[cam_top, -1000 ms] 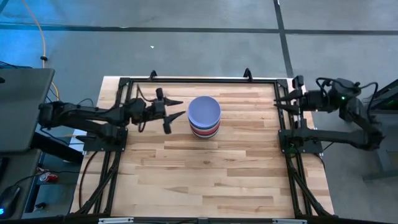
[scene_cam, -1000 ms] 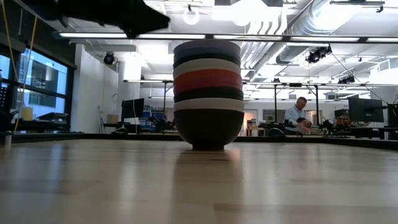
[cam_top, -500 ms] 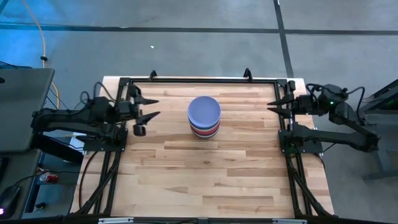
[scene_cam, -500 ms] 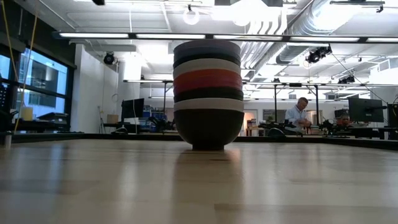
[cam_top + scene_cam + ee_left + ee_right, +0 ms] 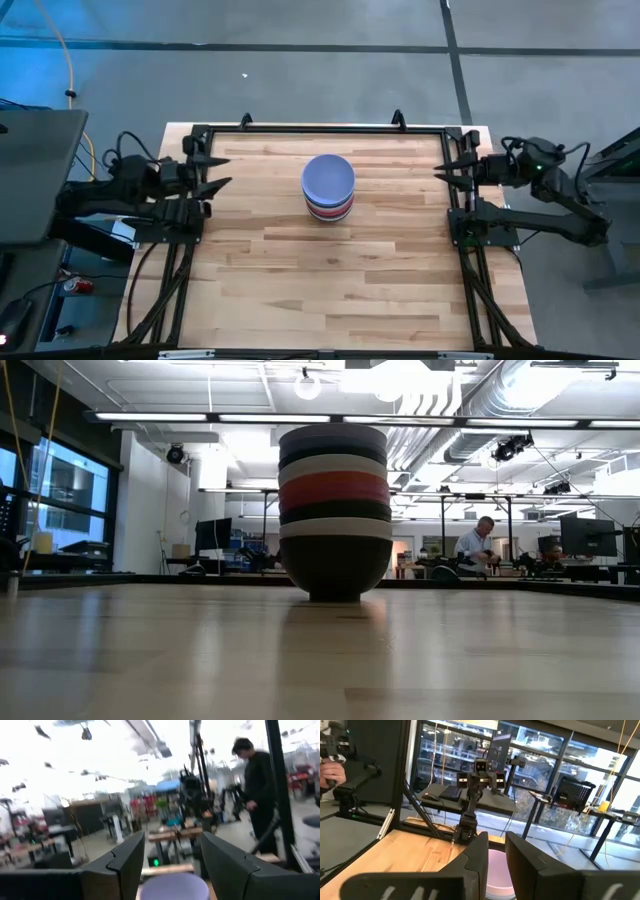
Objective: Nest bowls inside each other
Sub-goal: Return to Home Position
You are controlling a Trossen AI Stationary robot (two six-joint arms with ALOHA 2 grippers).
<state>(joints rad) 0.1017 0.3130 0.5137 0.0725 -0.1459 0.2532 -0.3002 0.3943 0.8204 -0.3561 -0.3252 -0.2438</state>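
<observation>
Withdrawn since the earlier frame, left gripper (image 5: 218,173) sits at the left edge of the surface (image 5: 300,270), fingers spread and empty. Right gripper (image 5: 442,171), narrowly parted, waits opposite. Nested bowls (image 5: 328,187) stand mid-surface, well apart from both. Homing should finish slowly, clear of the stack.

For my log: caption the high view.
Lavender-topped bowl stack, with left gripper and right gripper open on either side.

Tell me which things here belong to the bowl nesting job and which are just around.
Job: the stack of nested bowls, lavender bowl on top; left gripper and right gripper, both at the table's side edges.
Just around: the person at the desks beyond the table; a monitor there.
</observation>
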